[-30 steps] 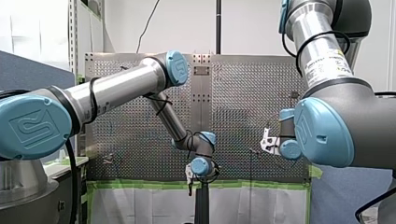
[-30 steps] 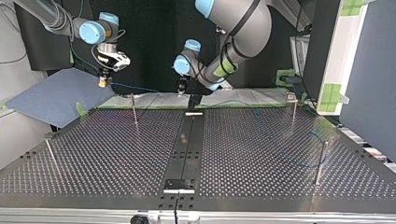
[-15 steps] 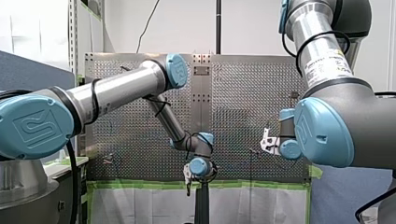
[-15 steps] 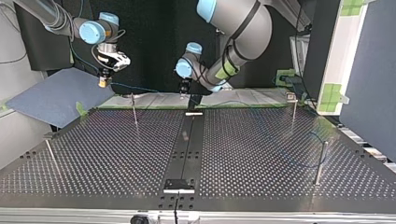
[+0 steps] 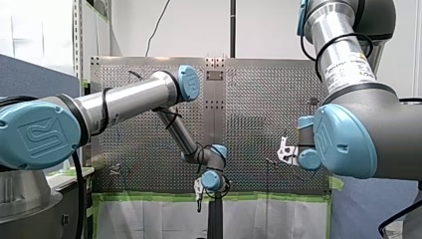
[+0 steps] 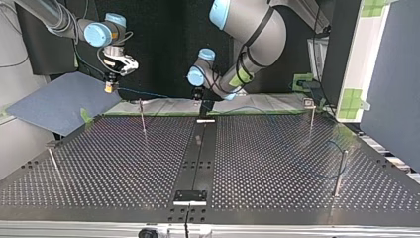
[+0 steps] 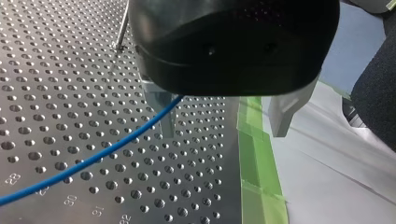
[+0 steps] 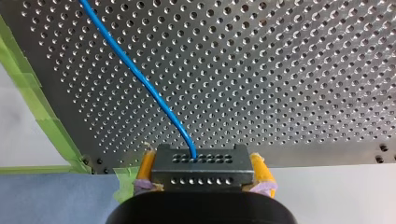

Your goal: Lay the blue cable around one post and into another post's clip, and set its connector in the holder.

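blue cable (image 7: 112, 147) by table (image 7: 42, 70) numbers 28, 29

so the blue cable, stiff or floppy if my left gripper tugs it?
Probably floppy: the cable leaves the connector in my right gripper in a soft bend. Likely light: it spans the air toward my left gripper with little sag. Thin and smooth-looking, so it may slide through a loose grip.

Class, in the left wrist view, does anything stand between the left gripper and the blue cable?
Nothing visible does. The blue cable runs over the perforated table straight up to the open left gripper, beside one metal finger.
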Available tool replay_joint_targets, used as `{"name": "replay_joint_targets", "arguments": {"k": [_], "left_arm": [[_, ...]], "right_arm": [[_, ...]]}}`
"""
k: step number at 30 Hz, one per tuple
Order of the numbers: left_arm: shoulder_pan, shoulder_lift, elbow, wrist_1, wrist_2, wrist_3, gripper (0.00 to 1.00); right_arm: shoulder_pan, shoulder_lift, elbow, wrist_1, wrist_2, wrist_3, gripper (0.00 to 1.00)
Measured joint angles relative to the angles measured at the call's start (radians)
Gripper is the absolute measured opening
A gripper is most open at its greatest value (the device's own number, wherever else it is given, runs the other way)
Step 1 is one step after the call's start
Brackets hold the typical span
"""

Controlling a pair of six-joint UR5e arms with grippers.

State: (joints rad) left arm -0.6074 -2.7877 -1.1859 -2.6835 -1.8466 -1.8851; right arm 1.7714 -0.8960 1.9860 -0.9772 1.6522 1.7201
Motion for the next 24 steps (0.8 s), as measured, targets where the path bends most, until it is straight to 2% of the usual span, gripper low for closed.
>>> {"name": "replay_joint_targets", "arguments": {"k": [3,5,6,7,8,9,10,11,24], "left_arm": [[0.001,0.0,0.0,0.0,0.001,-0.001,1.0],[0.0,0.0,0.0,0.001,0.002,-0.001,0.73],[0.0,0.0,0.0,0.001,0.002,0.0,0.73],[0.0,0.0,0.0,0.002,0.003,0.0,0.49],[-0.001,0.0,0.0,0.002,0.005,0.001,0.32],[-0.001,0.0,0.0,0.003,0.01,0.003,0.32],[-0.001,0.0,0.0,0.004,0.015,0.003,0.08],[-0.001,0.0,0.0,0.005,0.021,0.004,0.0],[0.001,0.0,0.0,0.02,0.093,0.002,0.0]], "right_arm": [[0.0,0.0,0.0,0.0,0.0,0.0,0.0],[0.0,0.0,0.0,0.0,0.0,0.0,0.0],[0.0,0.0,0.0,0.0,0.0,0.0,0.0],[0.0,0.0,0.0,0.0,0.0,0.0,0.0],[0.0,0.0,0.0,0.0,0.0,0.0,0.0],[0.0,0.0,0.0,0.0,0.0,0.0,0.0],[0.0,0.0,0.0,0.0,0.0,0.0,0.0],[0.0,0.0,0.0,0.0,0.0,0.0,0.0],[0.0,0.0,0.0,0.0,0.0,0.0,0.0]]}}
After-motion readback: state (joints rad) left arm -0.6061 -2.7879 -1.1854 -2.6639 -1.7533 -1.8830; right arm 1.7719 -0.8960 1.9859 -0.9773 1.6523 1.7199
